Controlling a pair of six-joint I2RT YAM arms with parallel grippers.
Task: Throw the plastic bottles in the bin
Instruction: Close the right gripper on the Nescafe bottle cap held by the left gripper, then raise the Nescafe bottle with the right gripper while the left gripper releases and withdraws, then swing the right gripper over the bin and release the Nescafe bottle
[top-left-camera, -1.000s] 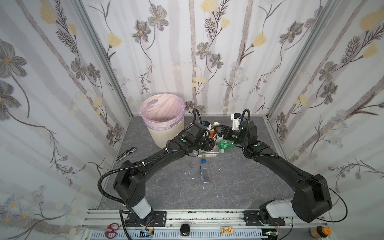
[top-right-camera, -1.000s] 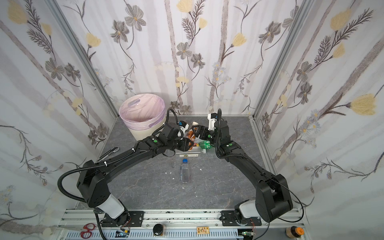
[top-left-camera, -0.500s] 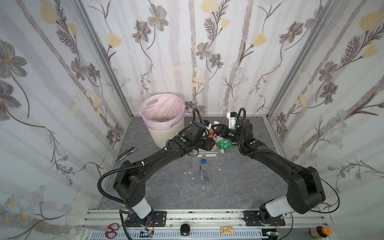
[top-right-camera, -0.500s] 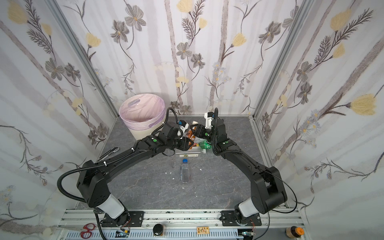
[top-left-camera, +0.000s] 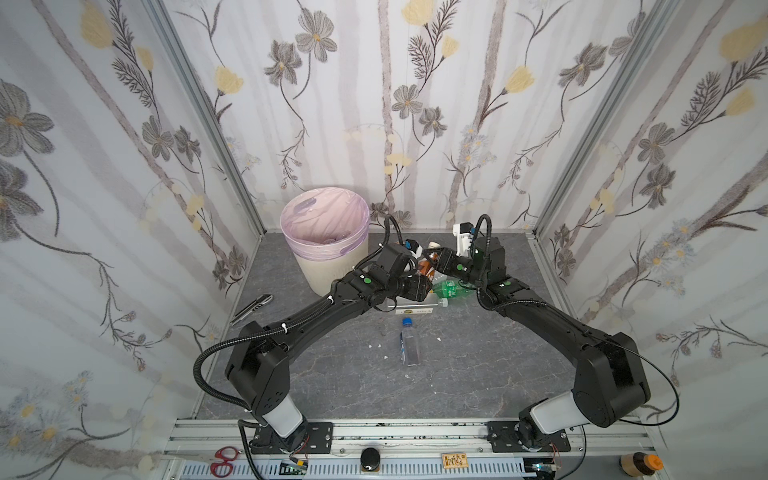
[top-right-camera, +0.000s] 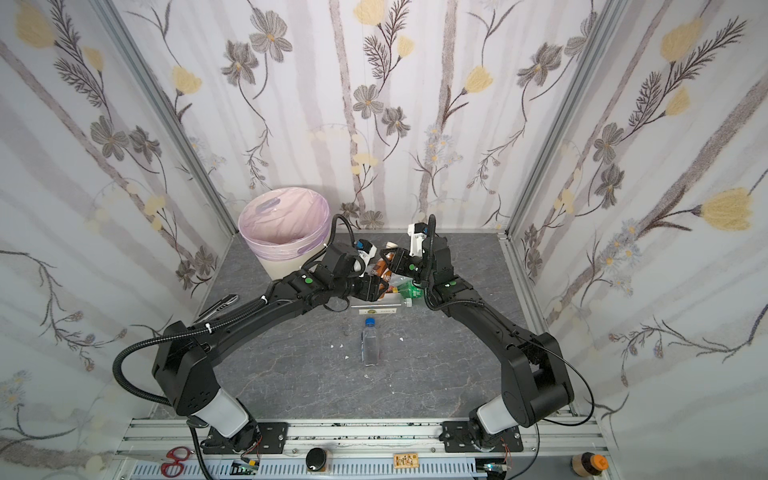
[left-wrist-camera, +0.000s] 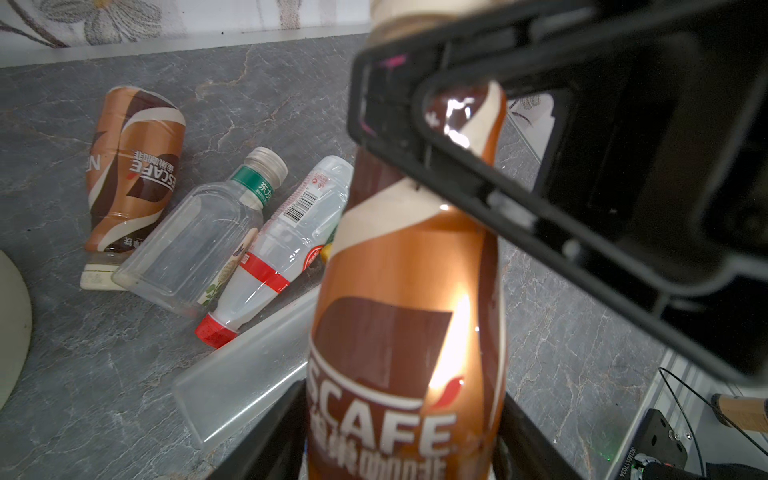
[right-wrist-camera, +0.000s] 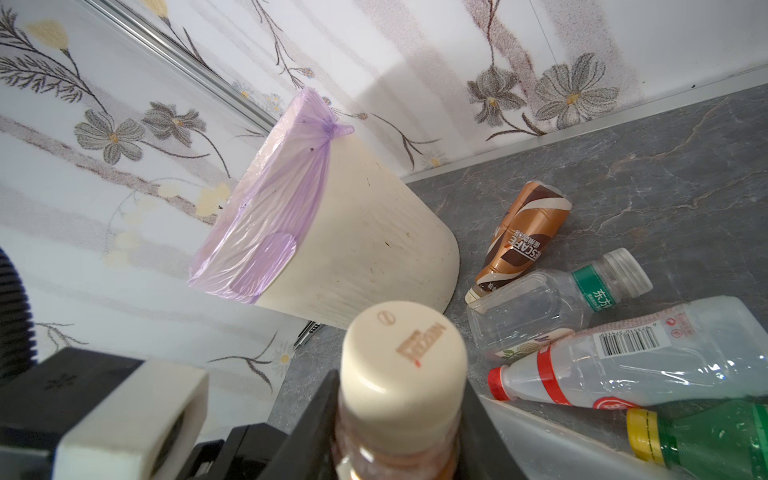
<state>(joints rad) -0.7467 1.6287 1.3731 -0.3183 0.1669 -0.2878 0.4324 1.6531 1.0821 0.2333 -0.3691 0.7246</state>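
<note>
The round cream plastic bin (top-left-camera: 320, 272) stands at the back left of the grey stone-patterned table (top-left-camera: 332, 382). A heap of small plastic bottles (top-left-camera: 449, 289) lies just right of it; one clear blue-capped bottle (top-left-camera: 409, 347) lies alone, nearer the front.

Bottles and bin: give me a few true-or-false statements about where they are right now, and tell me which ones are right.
1. The bin stands upright, lined with a lilac bag. True.
2. The green bottle has a red cap. False: its cap is yellow.
3. A clear blue-capped bottle lies alone, apart from the others. True.
4. The lifted coffee bottle hangs over the bin. False: it is beside the bin, above the table.
5. A second coffee bottle lies on the table. True.
</note>
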